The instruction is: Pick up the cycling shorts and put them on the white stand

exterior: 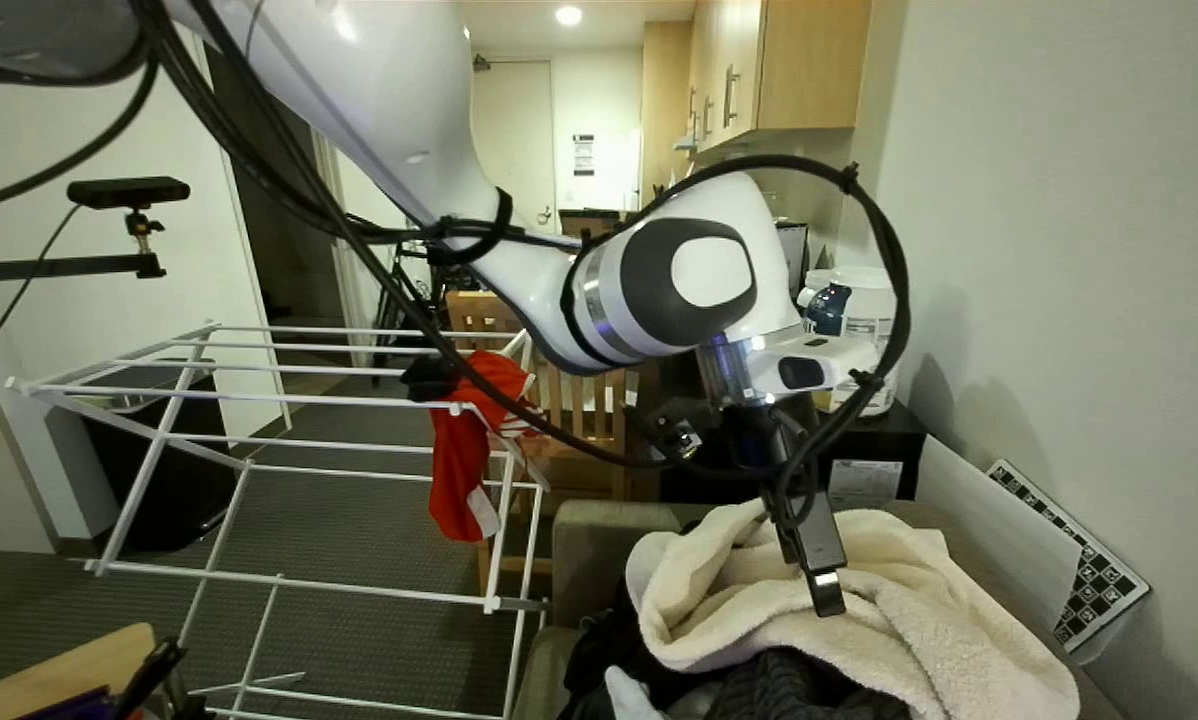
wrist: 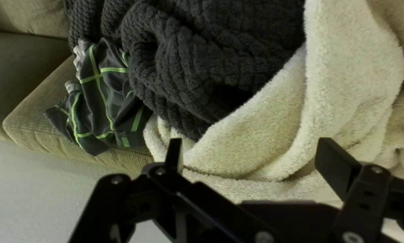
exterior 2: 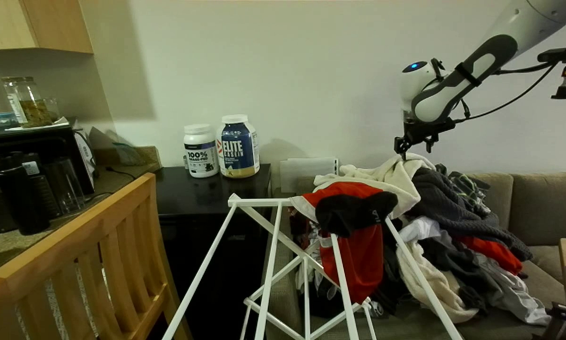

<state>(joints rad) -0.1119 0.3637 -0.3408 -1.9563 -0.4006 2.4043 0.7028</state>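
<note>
Shorts [wrist: 97, 98]: Lie crumpled on the couch [wrist: 33, 121], near the edge facing the wall [wrist: 30, 189], touching the dark knit [wrist: 195, 67]. Show dark cloth, green lines and pale bands at one side. Identified by judgement only.
Gripper [wrist: 251, 152]: Spread wide, pinching nothing. Hangs over the cream blanket [wrist: 276, 128], near the shorts but not above them. Touching the blanket or just clear: cannot tell.
Shorts cloth: Judged light, soft and limp, probably stretchy. Should lift without strain, sagging around the grip and trailing loose ends once raised. Looks thin and smooth, hence likely slippery. Judged not fragile; should tolerate a firm squeeze.
Raised folds: Recommended for the hold, near the crossing green lines, gathering several layers in one pinch.
Knit side: Not recommended, for risk of dragging the knit along.
Loose edges: Not recommended, for risk of slipping out of a shallow bite.
Blanket: Calls for a sideways shift clear of it before any descent, to avoid pinching the wrong piece.
Rack [exterior 2: 259, 202]: Stands well apart from the shorts. Carries a red garment [exterior 2: 365, 269] and a black item [exterior 2: 354, 212] at the end nearest the couch.
Rack rail: Not yet reached with the shorts. Needs even draping over both sides; otherwise likely to slide off.
</note>
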